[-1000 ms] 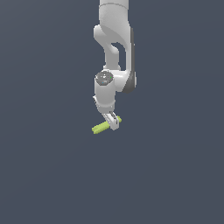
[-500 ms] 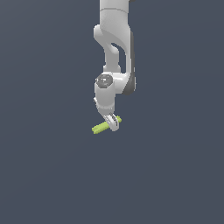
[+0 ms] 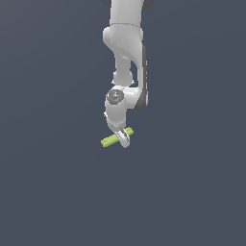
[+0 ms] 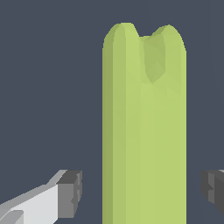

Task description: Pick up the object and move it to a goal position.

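Wrist view: gripper jaws stand wide, one pad each side of the object, clear gaps both sides, so not gripping yet. Close evenly w/ rod centred btwn pads, I'd judge, then lift. Exterior view: rod lies under the arm, roughly horizontal.

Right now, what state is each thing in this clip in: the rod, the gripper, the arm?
Yellow-green rod: between the jaws, with a gap to the pad on each side in the wrist view; notched at its far end.
Gripper: jaws open around the rod, pads not touching it.
Panda arm: reaching down to the rod.
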Tool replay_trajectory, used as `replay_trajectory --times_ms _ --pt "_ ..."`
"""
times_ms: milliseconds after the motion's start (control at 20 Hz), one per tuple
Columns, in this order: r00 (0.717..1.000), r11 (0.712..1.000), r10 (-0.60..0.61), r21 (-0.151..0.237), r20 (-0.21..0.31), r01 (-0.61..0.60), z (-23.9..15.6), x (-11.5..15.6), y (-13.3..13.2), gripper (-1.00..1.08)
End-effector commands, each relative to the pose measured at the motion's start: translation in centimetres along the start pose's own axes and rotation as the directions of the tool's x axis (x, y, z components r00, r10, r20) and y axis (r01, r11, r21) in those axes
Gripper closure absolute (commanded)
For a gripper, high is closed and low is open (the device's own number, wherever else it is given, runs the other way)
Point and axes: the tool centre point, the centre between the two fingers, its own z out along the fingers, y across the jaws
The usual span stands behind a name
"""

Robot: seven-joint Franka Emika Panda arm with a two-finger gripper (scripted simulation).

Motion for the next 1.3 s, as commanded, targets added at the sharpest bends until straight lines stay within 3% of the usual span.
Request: replay_trajectory --times_ms 0,50,750,1000,1250 --pt "1.0 1.0 0.0 0.001 -0.001 0.0 0.2 0.0 -0.1 -0.92" --pt "1.0 1.0 0.0 0.001 -0.001 0.0 0.2 0.0 -0.1 1.08" --pt "1.0 1.0 0.004 0.012 -0.011 -0.004 0.1 0.3 -0.4 1.08" --pt "0.998 0.998 0.023 0.051 -0.051 -0.02 -0.4 1.7 -1.7 1.08" --pt "0.991 0.991 0.061 0.125 -0.122 -0.045 -1.6 4.1 -4.0 1.08"
